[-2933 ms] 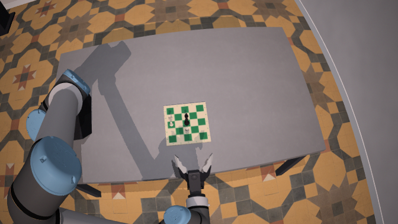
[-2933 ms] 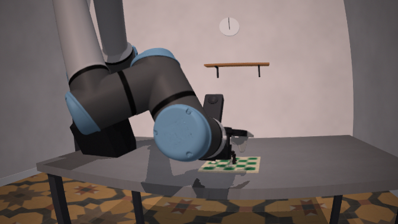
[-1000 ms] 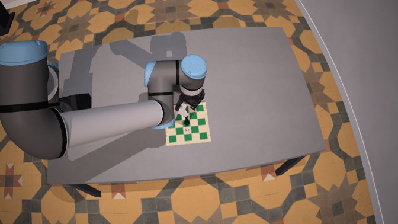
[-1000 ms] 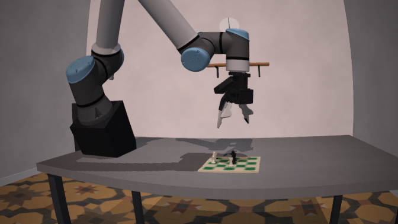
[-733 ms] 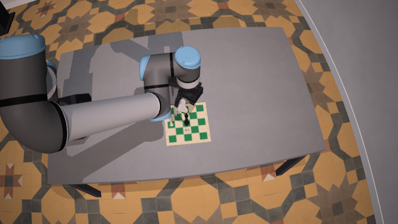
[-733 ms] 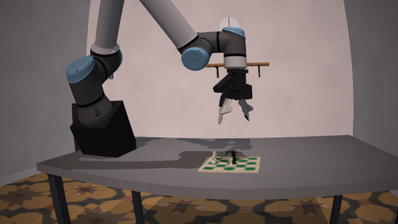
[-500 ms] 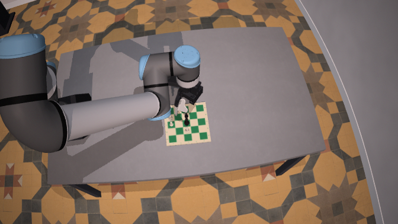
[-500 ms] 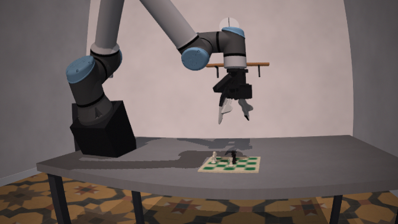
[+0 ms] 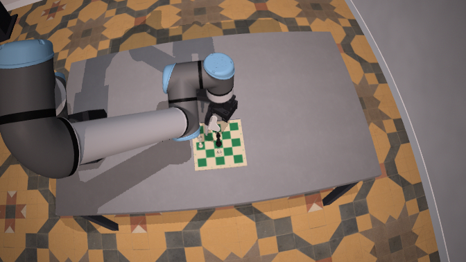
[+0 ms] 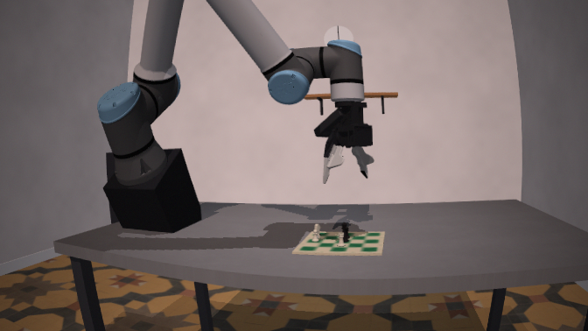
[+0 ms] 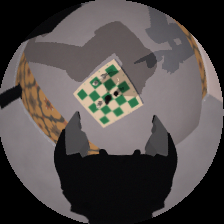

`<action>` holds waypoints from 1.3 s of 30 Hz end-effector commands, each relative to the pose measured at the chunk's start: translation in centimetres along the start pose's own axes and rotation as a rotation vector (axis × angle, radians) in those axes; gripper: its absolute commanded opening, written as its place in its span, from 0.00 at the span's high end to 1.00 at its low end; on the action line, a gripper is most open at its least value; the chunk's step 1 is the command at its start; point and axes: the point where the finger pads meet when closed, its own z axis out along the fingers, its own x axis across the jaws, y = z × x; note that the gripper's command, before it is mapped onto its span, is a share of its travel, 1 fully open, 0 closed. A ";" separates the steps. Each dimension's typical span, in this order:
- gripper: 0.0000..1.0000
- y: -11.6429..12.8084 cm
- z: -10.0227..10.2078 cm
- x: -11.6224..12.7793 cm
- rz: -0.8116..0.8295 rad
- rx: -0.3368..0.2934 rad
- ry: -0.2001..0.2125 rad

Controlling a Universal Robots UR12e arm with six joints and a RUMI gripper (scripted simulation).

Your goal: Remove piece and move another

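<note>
A small green-and-cream chessboard [image 9: 220, 147] lies on the grey table; it also shows in the exterior view [image 10: 340, 243] and in the wrist view [image 11: 107, 94]. A black piece [image 9: 218, 139] [image 10: 346, 232] stands near the board's middle. A white piece [image 9: 200, 141] stands at the board's left edge [image 10: 316, 233]. Another white piece [image 9: 218, 151] [image 10: 340, 240] stands in front of the black one. My gripper [image 10: 346, 172] [image 9: 212, 125] is open and empty, high above the board's far side. The square labels are too small to read.
The arm's black base block [image 10: 150, 193] stands at the table's far left. The arm's long forearm [image 9: 128, 133] reaches across above the table's left half. A wooden shelf [image 10: 350, 95] hangs on the back wall.
</note>
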 end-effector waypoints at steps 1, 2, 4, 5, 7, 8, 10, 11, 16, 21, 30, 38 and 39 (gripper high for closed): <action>0.00 0.0 0.1 0.0 -0.037 -0.001 0.001; 0.00 0.0 0.1 0.0 -0.052 -0.001 0.001; 0.00 0.0 0.2 0.0 -0.088 -0.001 0.001; 0.00 0.0 0.3 0.0 -0.109 -0.001 0.001; 0.00 -0.1 0.4 0.0 -0.157 -0.001 0.001; 0.00 -0.1 0.5 0.0 -0.184 -0.001 0.001; 0.00 -0.1 0.7 -0.1 -0.244 -0.001 0.001; 0.00 -0.2 0.8 -0.1 -0.276 -0.001 0.001; 0.00 -0.2 1.2 -0.1 -0.384 -0.001 0.001; 0.00 -0.2 1.8 -0.2 -0.590 -0.001 0.000; 0.00 -0.2 2.9 -0.2 -0.943 -0.001 0.000; 0.00 -0.1 3.8 -0.1 -1.222 -0.001 0.000; 0.00 -0.1 3.9 -0.1 -1.257 -0.001 0.000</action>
